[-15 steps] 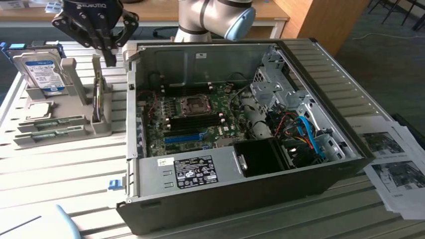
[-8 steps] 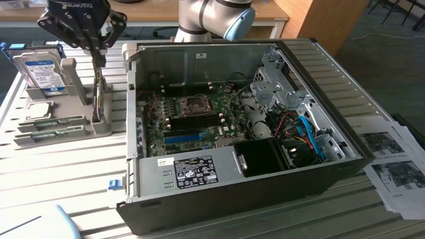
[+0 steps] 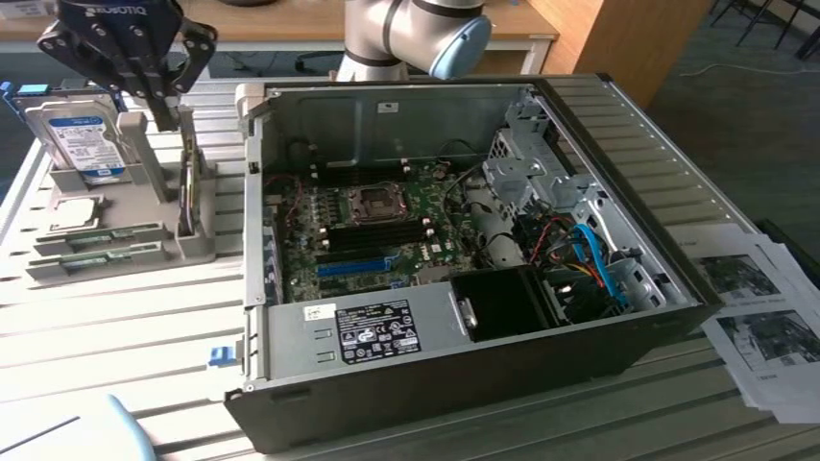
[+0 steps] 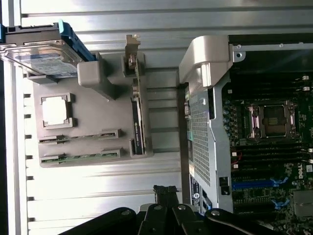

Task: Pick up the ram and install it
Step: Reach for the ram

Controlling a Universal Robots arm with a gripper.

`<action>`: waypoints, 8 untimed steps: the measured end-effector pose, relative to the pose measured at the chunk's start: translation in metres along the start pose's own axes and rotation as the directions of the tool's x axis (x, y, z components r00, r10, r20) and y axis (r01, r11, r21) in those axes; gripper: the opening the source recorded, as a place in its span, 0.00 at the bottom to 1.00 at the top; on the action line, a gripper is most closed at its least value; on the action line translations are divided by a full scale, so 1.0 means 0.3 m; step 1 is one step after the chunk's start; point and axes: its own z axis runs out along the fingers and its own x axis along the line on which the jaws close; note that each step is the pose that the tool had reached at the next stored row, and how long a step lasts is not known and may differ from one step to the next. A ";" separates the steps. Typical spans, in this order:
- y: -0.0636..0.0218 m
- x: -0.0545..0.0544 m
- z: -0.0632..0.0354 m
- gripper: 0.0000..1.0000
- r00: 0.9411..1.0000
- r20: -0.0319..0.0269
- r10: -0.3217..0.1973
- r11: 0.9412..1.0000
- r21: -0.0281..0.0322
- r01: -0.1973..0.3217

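Note:
Two rams stand on edge in slots of a grey holder, thin green strips: one ram and a second ram beside it. My gripper hangs above the holder's back part, near the hard drive, with its fingers shut and nothing between them. It is apart from both rams. The open computer case holds the motherboard, whose black memory slots lie beside the processor socket.
On the holder stand a silver, blue-labelled hard drive, a processor chip and a card on edge. Printed sheets lie at the exterior view's right. The arm's base stands behind the case.

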 end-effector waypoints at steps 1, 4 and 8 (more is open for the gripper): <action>-0.001 0.009 0.000 0.09 1.000 0.000 0.000 1.000 0.000 0.000; -0.003 0.037 -0.001 0.09 1.000 0.000 0.000 1.000 0.000 0.000; -0.005 0.073 -0.001 0.09 1.000 0.000 0.000 1.000 0.000 0.000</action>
